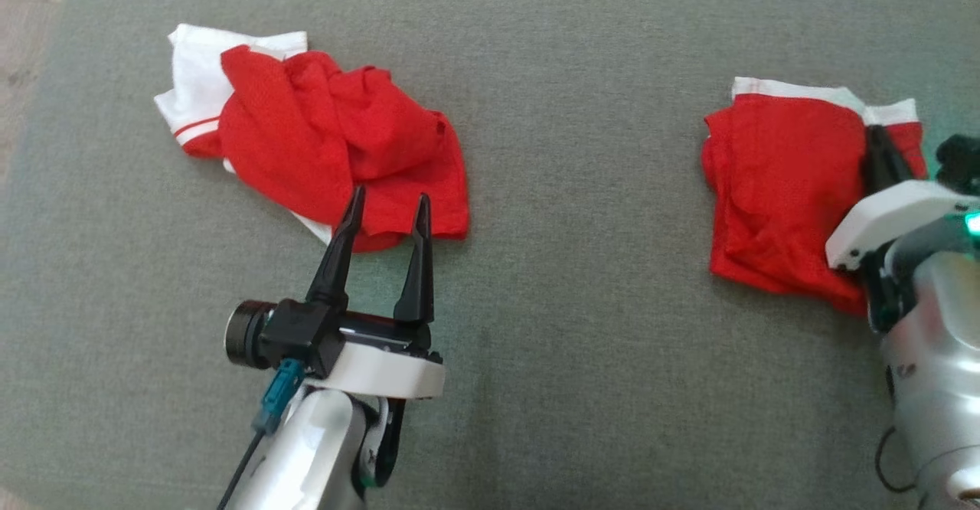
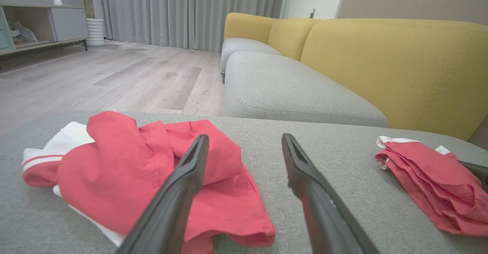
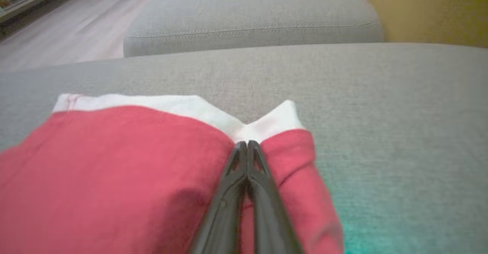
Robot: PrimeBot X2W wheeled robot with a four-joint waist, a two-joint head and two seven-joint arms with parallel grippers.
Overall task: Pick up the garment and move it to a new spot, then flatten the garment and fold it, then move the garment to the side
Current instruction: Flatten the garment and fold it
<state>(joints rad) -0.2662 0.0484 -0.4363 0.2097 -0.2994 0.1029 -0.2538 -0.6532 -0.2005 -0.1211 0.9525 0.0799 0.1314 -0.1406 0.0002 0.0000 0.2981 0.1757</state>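
The crumpled garment [image 1: 306, 142], red with white trim, lies bunched at the left of the grey upholstered seat [image 1: 582, 265]; its layers hide its outline. The left end effector [image 1: 389, 196] hangs released at its near hem, likely lined up for a pick. Well apart to the right lies the folded garment [image 1: 773, 181]. The right end effector [image 3: 247, 144] is clenched by its white band, probably pinning it. Whether any cloth is pinched cannot be made out, and the arm covers its right edge.
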